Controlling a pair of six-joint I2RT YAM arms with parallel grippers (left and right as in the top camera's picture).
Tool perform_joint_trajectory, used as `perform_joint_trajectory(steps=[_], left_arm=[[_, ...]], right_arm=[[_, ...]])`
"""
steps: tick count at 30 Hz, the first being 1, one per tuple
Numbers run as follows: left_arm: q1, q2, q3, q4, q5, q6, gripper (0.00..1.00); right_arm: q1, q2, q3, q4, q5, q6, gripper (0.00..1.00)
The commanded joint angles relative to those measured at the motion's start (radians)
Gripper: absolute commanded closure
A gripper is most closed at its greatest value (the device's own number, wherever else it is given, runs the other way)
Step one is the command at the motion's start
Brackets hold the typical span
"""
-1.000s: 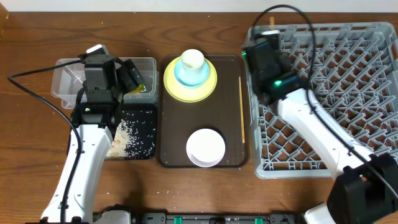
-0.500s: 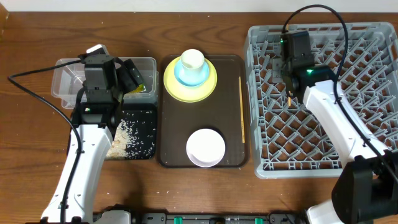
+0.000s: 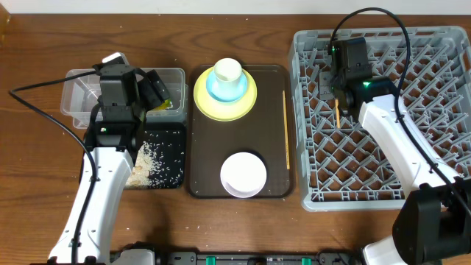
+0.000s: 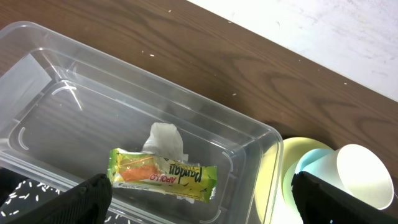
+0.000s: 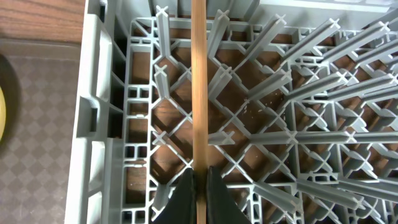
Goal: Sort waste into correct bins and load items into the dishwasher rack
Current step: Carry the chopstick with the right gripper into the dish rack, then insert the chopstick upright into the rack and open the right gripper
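My right gripper (image 5: 199,186) is shut on a wooden chopstick (image 5: 199,87) and holds it over the left side of the grey dishwasher rack (image 3: 441,44); the stick shows below the gripper in the overhead view (image 3: 337,114). The second chopstick (image 3: 286,129) lies on the brown tray's right side. My left gripper (image 4: 199,196) is open above the clear tub (image 4: 74,74), which holds the tissue (image 4: 165,138) and the snack wrapper (image 4: 163,175). Rice (image 3: 151,165) lies in the black tray (image 3: 176,132). The white cup (image 3: 227,71) sits in the blue bowl (image 3: 221,90) on the yellow-green plate (image 3: 250,99). The white bowl (image 3: 243,174) stands nearer.
The dark brown serving tray (image 3: 202,158) sits between the bins and the rack. The rack has many upright pegs (image 5: 280,81). A black cable (image 3: 44,103) runs from the left arm across the table.
My right gripper moved from the rack's left edge rightward over the rack with the chopstick, then lowered slightly. The left arm has not moved.
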Motion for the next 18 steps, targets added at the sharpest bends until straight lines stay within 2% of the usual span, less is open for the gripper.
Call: perform_joint_trajectory(steps=[1, 18], left_arm=[[0.002, -0.004, 0.018, -0.002, -0.012, 0.010, 0.05], [0.002, -0.004, 0.018, -0.002, -0.012, 0.010, 0.05]], right_arm=[[-0.006, 0.007, 0.004, -0.008, -0.006, 0.032, 0.99], [-0.004, 0.009, -0.045, -0.024, -0.018, 0.098, 0.98]])
